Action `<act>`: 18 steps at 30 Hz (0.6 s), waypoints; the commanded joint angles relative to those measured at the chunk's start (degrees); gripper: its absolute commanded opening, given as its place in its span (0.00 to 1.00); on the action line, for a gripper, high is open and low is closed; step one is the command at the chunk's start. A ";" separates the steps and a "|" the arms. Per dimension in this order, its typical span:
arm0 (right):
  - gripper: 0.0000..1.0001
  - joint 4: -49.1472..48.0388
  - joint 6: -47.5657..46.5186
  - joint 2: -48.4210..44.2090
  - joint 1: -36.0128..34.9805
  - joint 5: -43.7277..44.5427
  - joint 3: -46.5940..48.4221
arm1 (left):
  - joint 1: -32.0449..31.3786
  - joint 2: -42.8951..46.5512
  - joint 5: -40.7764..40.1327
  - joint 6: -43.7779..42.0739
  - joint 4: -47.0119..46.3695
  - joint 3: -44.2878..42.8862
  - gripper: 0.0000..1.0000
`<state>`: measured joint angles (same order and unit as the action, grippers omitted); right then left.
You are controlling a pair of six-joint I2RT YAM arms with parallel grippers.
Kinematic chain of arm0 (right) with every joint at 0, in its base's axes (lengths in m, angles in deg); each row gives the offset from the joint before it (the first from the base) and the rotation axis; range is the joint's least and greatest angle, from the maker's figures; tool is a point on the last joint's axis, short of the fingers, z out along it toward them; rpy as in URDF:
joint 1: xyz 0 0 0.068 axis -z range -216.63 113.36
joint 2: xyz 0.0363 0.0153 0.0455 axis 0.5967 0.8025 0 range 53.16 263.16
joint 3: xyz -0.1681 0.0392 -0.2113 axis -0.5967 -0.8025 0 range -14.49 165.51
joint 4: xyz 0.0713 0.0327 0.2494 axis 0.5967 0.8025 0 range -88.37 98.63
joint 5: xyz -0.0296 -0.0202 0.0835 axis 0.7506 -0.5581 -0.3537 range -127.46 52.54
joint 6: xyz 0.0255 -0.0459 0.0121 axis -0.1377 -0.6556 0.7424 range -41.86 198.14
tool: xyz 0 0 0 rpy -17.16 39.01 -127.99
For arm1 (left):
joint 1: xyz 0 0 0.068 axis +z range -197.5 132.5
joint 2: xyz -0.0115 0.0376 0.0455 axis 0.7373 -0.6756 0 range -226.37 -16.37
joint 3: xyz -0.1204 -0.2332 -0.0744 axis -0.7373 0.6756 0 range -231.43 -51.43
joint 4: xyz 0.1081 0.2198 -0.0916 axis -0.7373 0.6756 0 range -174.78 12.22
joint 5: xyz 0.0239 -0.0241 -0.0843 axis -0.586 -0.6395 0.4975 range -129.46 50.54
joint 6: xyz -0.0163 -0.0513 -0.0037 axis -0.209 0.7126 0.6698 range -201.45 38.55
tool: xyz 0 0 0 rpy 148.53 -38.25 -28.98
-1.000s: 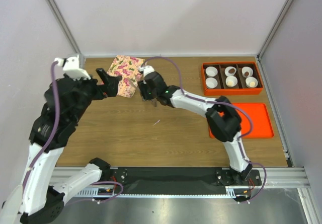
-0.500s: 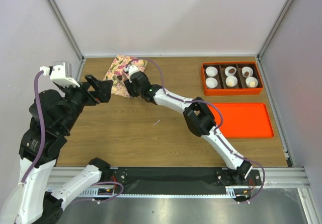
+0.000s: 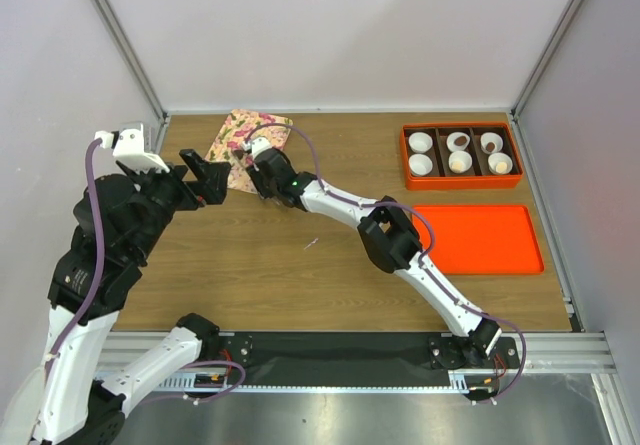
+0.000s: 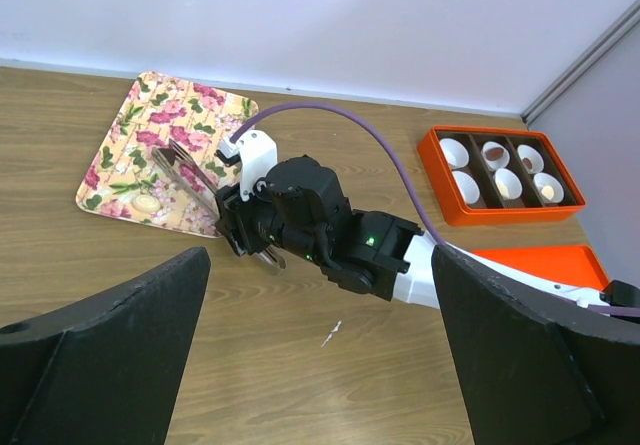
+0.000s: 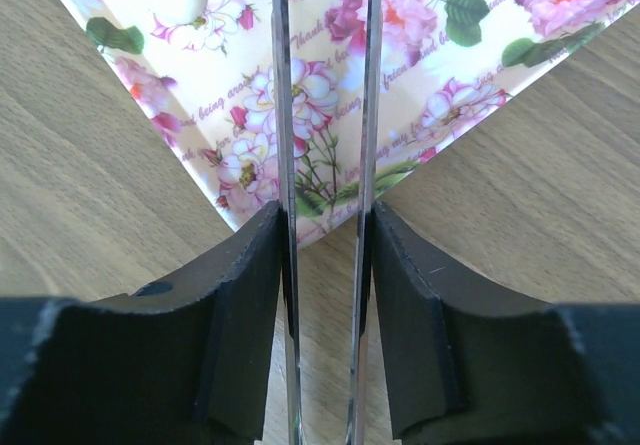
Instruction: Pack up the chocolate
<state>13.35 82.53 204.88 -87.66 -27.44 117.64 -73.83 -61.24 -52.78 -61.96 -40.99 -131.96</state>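
Observation:
My right gripper [image 3: 262,168] is shut on metal tongs [image 5: 284,85]; both thin blades run between its black pads [image 5: 240,295]. The tongs' tips reach over the near corner of a floral tray [image 3: 247,135], also in the left wrist view [image 4: 170,150]. A pale lump [image 4: 148,205] lies on that tray; I cannot pick out dark chocolate among its pattern. The orange box [image 3: 461,153] at the back right holds white cups; one cup holds a dark brown chocolate [image 3: 459,141]. My left gripper [image 3: 205,177] is open and empty, left of the tongs, its jaws wide apart [image 4: 320,365].
A flat orange lid [image 3: 480,237] lies right of centre, in front of the box. A small white scrap [image 3: 312,242] lies on the wooden table [image 3: 250,265]. White walls and metal posts close in the back and both sides.
My right gripper has moved left with the tongs to the floral tray's near corner. My left gripper has barely moved; it is still at the left, off the tray.

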 commanded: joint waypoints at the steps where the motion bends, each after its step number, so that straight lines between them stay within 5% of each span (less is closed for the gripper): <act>1: 0.42 -1.18 -0.69 -2.12 -0.22 0.44 3.04 | 0.49 -0.23 0.23 0.03 -2.31 -0.15 1.00; 18: 0.36 5.23 0.19 -33.84 3.38 1.84 -17.60 | 0.49 1.09 0.49 0.11 -1.60 0.02 1.00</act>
<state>17.44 82.44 180.77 -86.46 -27.20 102.06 -73.83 -61.08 -52.73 -61.96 -40.95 -131.98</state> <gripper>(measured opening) 0.390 0.996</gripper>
